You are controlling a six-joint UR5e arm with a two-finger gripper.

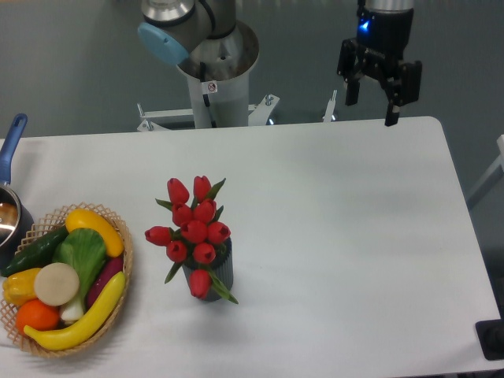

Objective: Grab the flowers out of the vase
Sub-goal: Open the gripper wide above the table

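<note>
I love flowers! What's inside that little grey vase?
Red tulips with green leaves, the flowers, stand in the vase. Their blooms cover its mouth, so the stems inside and any water can't be seen.

The flowers (194,228) stand in the vase (216,274), right of the basket (118,307).

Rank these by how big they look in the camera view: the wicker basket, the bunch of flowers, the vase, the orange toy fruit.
1. wicker basket
2. flowers
3. vase, partly hidden by the flowers
4. orange toy fruit
</note>
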